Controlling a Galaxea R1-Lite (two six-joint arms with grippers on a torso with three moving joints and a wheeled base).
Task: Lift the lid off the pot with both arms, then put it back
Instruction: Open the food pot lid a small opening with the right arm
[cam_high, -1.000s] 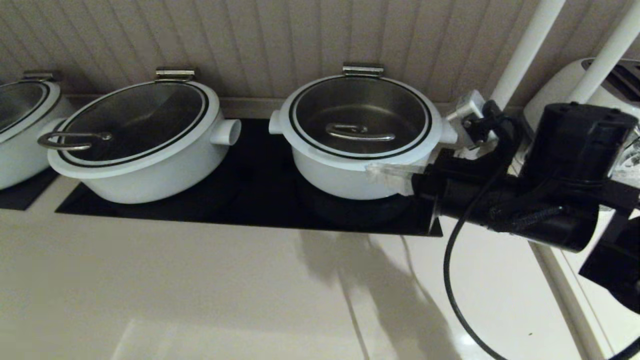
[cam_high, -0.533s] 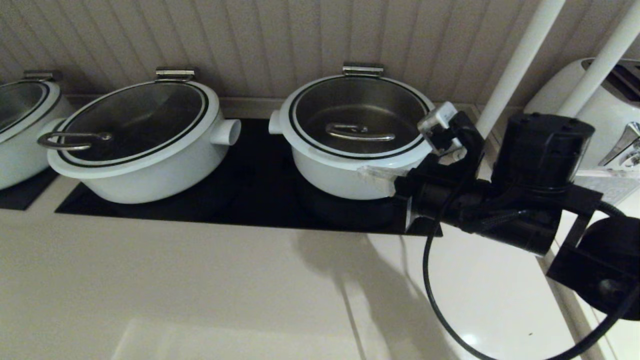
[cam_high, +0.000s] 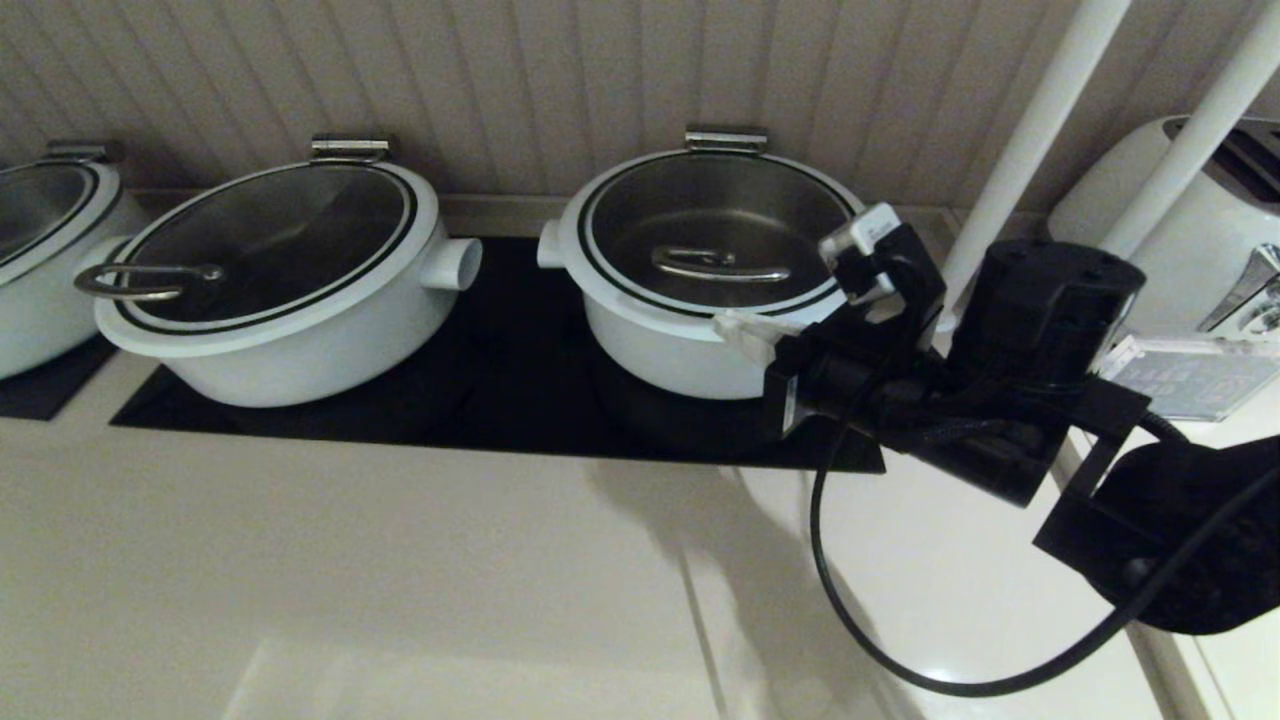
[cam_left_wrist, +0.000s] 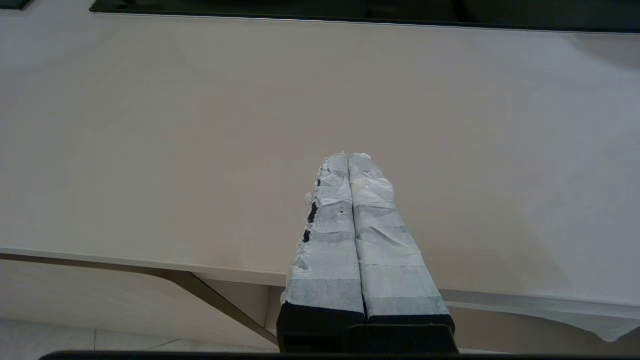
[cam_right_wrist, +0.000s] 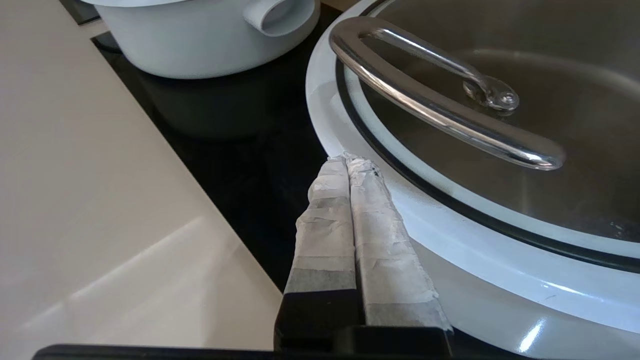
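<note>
1. Pots line the back wall on dark mats; leftmost in the head view, a cut-off pot (cam_high: 40, 250), then a wide pot (cam_high: 290, 270).
2. Our left claw (cam_left_wrist: 349, 156) hangs low over the bare desk (cam_left_wrist: 150, 150), fingers pressed together, holding nothing, with open room ahead.
3. Our target pot (cam_high: 700, 290) sits right of centre, its glass lid (cam_high: 715, 235) on, the lid handle (cam_right_wrist: 440, 120) untouched.
4. Our right claw (cam_right_wrist: 350, 159), closed and empty, noses against the pot's white rim (cam_right_wrist: 425, 220), likely approaching the handle; a toaster (cam_high: 1180, 220) crowds the right.
</note>
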